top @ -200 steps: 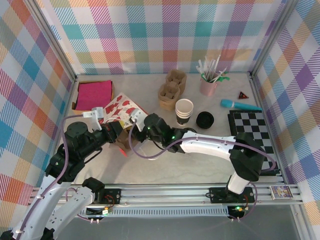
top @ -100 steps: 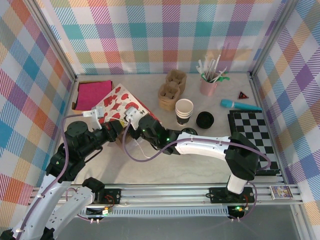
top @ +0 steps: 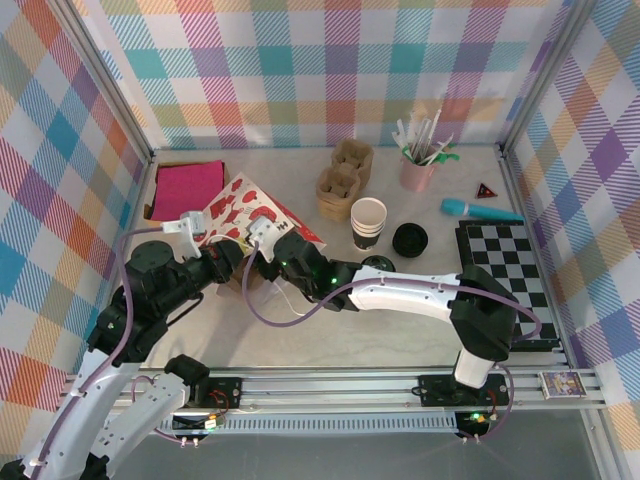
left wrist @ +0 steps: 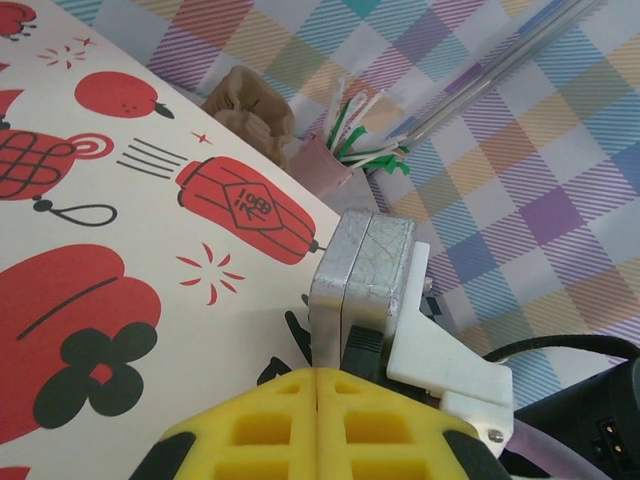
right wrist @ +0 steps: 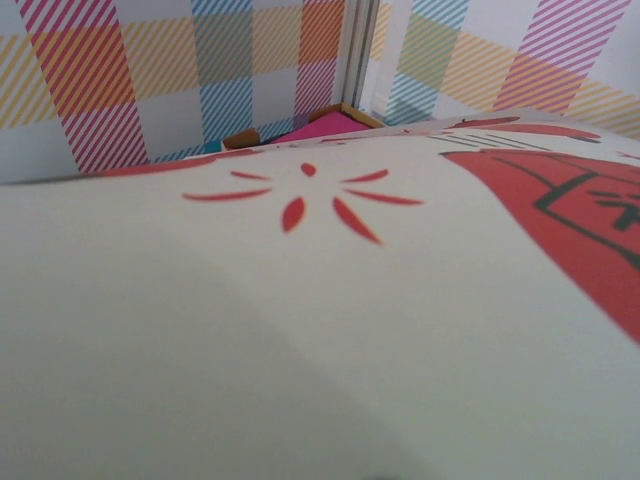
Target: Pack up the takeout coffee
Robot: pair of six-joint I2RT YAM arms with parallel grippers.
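Left jaws are clenched at the edge of the red-printed paper bag (top: 255, 205); the right jaws' state I cannot tell. The stack of takeout coffee cups (top: 368, 222) stands upright toward the worktop's back edge, beside a round black lid (top: 410, 240).

One printed paper bag (top: 250, 205) with red lanterns, one stack of paper cups (top: 368, 222) — white above, brown below — and two loose black lids: a first lid (top: 410, 240) beside the cups, a second lid (top: 378, 263) just nearer. Two brown pulp cup carriers — far carrier (top: 352, 156), near carrier (top: 337, 188). One pink cup of straws (top: 416, 175), one stack of pink napkins (top: 188, 188), one checkerboard (top: 505, 262), one teal-handled tool (top: 480, 210), one small dark triangle (top: 487, 189).
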